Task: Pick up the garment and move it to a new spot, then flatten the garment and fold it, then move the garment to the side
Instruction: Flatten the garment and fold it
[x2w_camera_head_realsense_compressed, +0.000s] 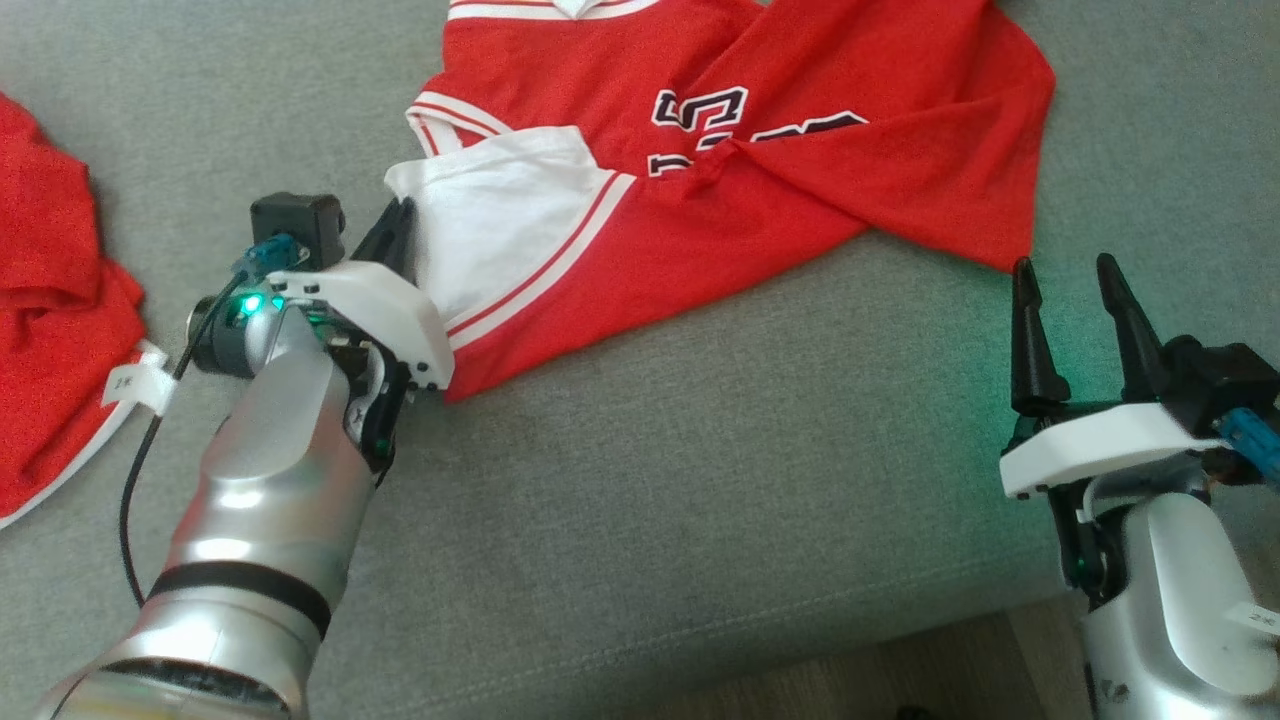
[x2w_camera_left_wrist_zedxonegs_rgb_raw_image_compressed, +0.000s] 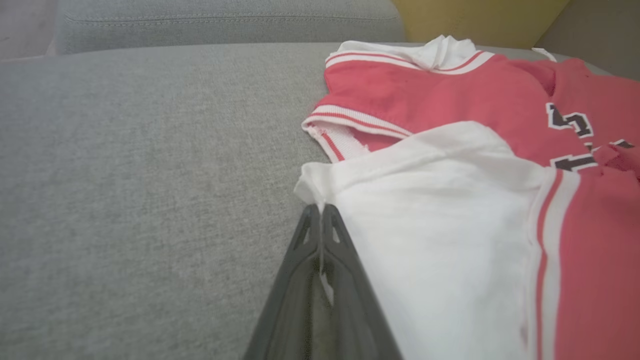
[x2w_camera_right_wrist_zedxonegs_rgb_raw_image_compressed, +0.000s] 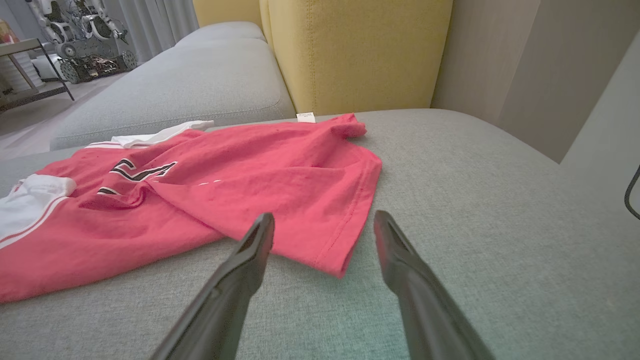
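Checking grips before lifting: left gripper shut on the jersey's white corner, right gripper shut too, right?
No: the right gripper is open, fingers apart, as the right wrist view shows. The left gripper is shut on the white corner of the jersey.

red garment (x2w_camera_head_realsense_compressed: 800, 230) — white side panel, white stripes, dark white-edged numerals — on grey cushion (x2w_camera_head_realsense_compressed: 700, 480).

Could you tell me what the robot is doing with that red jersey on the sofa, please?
The left gripper pinches the corner of the white side panel of the red jersey, fingers shut on the fabric. The jersey lies rumpled, partly folded over itself, on the grey sofa. The right gripper hovers open by the jersey's red hem corner, not touching it.
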